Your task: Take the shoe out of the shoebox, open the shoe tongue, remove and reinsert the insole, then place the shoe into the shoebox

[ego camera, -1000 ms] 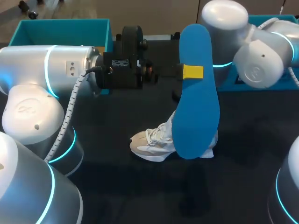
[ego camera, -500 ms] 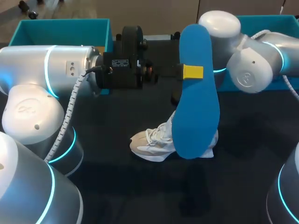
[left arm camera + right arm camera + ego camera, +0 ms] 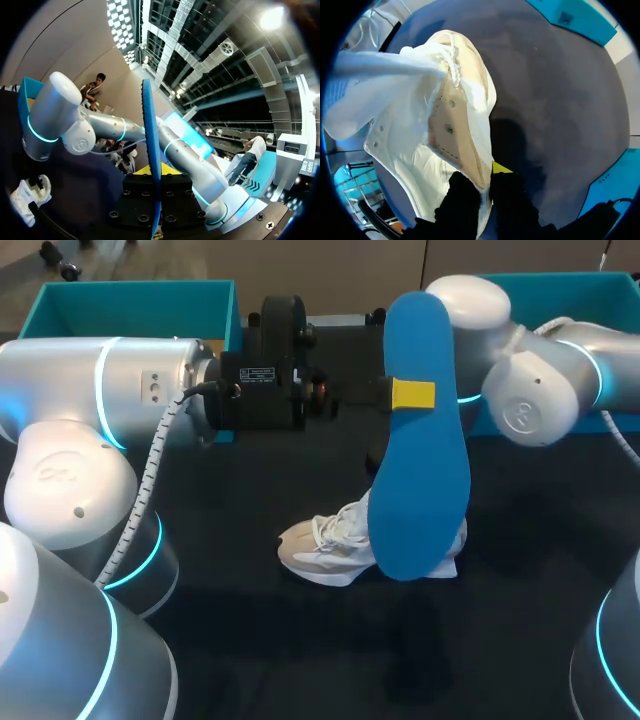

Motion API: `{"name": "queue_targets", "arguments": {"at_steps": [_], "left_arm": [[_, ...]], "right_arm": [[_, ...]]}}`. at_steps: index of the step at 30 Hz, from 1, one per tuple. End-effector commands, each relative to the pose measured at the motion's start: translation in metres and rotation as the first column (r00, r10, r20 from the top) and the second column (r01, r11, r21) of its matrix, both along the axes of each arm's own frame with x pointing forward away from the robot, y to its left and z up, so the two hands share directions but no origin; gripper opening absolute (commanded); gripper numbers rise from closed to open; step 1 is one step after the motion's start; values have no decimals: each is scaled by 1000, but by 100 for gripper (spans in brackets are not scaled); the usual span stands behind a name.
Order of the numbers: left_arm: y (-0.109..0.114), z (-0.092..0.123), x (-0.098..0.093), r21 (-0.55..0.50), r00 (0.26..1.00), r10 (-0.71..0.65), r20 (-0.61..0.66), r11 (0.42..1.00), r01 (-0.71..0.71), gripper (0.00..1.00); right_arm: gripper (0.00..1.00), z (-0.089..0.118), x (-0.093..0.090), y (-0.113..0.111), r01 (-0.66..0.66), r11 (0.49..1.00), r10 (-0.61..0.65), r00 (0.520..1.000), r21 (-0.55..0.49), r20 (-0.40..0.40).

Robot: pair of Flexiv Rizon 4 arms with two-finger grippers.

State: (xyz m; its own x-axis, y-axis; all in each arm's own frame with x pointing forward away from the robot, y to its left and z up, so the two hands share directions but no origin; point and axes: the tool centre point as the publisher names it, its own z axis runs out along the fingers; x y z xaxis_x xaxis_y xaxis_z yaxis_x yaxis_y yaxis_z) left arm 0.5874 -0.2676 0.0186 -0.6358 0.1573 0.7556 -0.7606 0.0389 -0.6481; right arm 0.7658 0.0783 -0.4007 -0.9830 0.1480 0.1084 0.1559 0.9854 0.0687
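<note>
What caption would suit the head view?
Left gripper holds the blue insole aloft, partly hiding the white shoe.

The head camera sits high behind the robot, looking down on the black table (image 3: 300, 660) with the white shoe (image 3: 325, 550) at mid-frame. The left wrist camera faces across the table, close and edge-on to the blue insole (image 3: 151, 150), with that shoe off beside it; the right wrist camera hangs just over the shoe.
</note>
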Motion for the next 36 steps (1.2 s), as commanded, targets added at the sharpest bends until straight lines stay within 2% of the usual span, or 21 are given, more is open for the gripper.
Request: {"name": "queue_targets", "arguments": {"at_steps": [1,12,19,25,31,36], "left_arm": [[-1,-1,-2,0,1000,3,-1,1000,-3,0],[-1,-1,-2,0,1000,3,-1,1000,-3,0],[-1,-1,-2,0,1000,3,-1,1000,-3,0],[-1,-1,-2,0,1000,3,-1,1000,-3,0],[-1,-1,-2,0,1000,3,-1,1000,-3,0],[-1,-1,-2,0,1000,3,-1,1000,-3,0]], "right_arm": [[0,-1,1,0,26,1000,-26,999,-8,-20],[0,25,-2,-9,178,984,-178,975,-9,-134],[0,38,-3,-4,318,948,-313,926,-11,-211],[0,36,-5,1,501,863,-468,838,58,-280],[0,34,-7,6,687,725,-647,704,49,-294],[0,38,-15,9,820,572,-784,550,10,-288]]}}
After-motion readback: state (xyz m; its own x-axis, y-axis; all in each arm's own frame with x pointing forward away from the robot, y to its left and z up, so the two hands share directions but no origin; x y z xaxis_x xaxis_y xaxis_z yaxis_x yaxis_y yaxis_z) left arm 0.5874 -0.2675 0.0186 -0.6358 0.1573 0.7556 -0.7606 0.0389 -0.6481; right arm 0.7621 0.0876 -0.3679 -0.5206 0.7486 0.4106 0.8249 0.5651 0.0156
